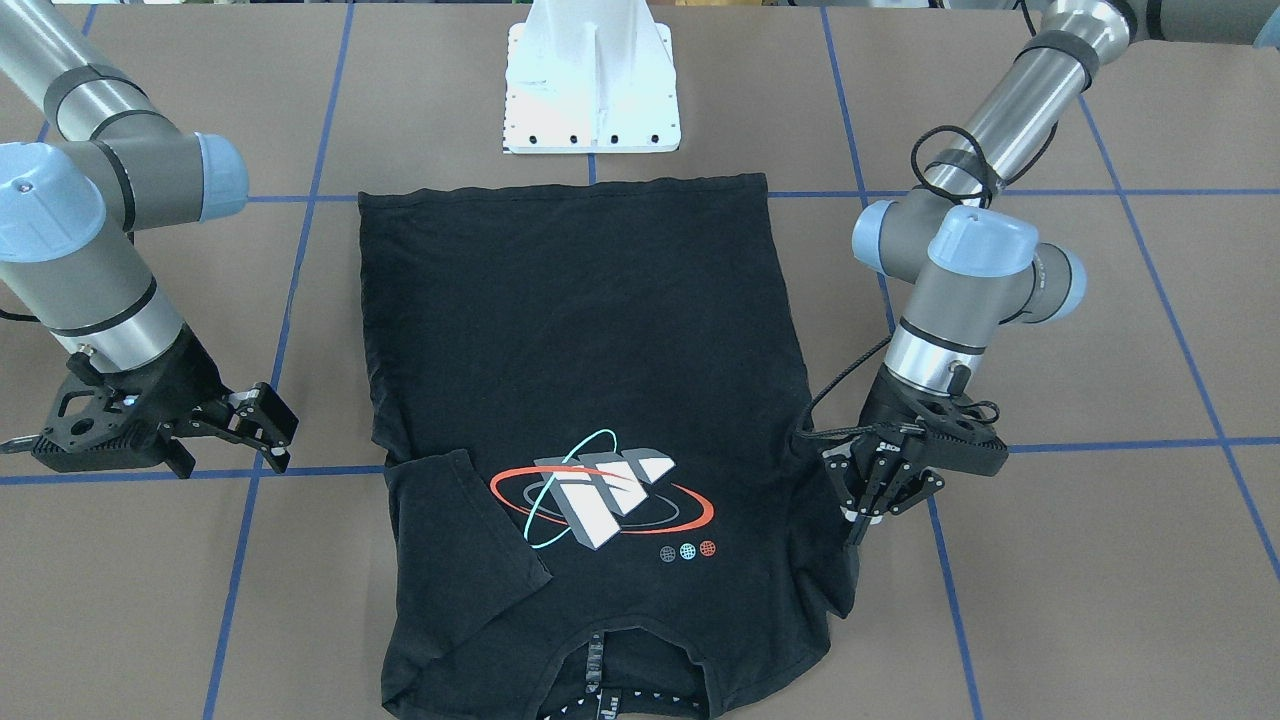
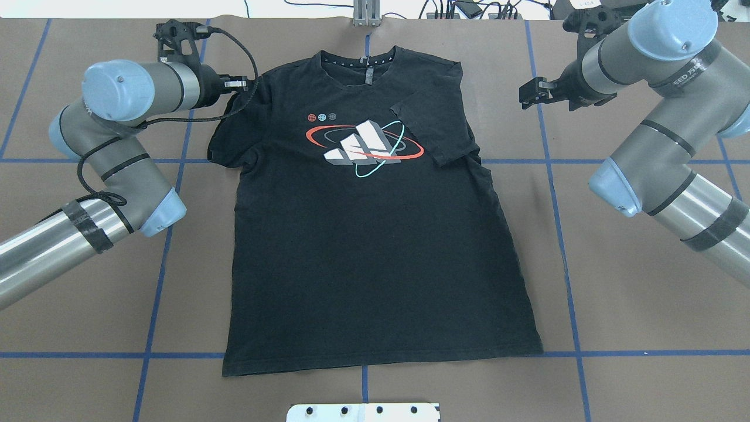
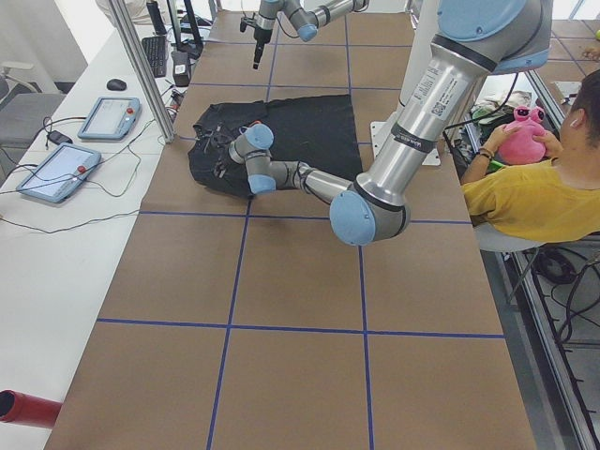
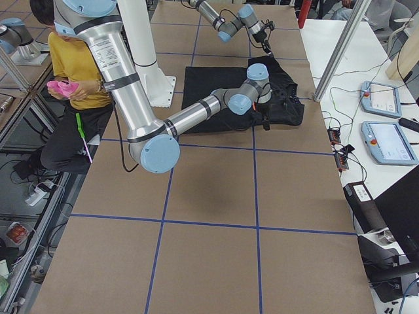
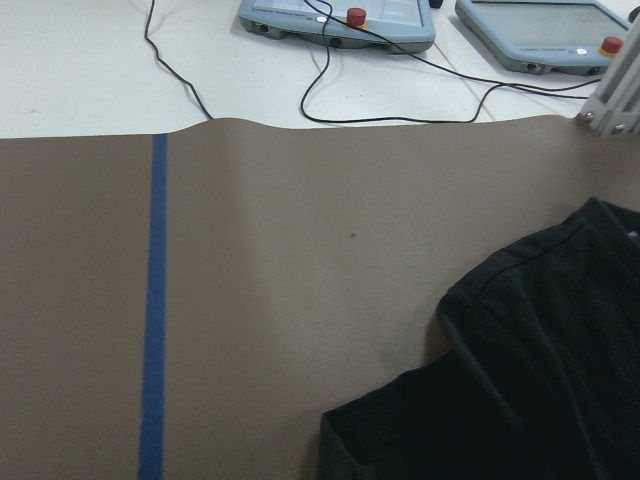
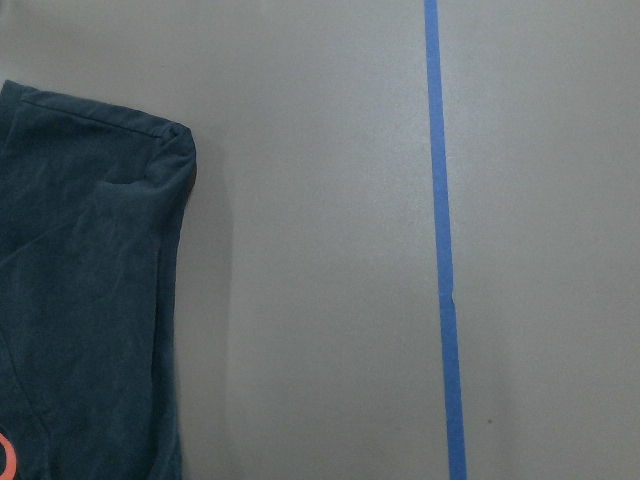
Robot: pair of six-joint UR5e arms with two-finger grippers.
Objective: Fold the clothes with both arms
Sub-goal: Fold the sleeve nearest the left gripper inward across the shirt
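Though the front-facing view shows one sleeve (image 1: 465,540) of the T-shirt (image 1: 580,330) already folded over the chest, inboard of the parted, empty right gripper (image 1: 268,432), the other sleeve lies unfolded at the left gripper (image 1: 862,510), which is closed and holding it. From overhead, body and hem lie flat behind both grippers, so most folding seems left, with bare table (image 2: 615,316) outboard of each. Each wrist view shows a cloth edge beside open brown surface.
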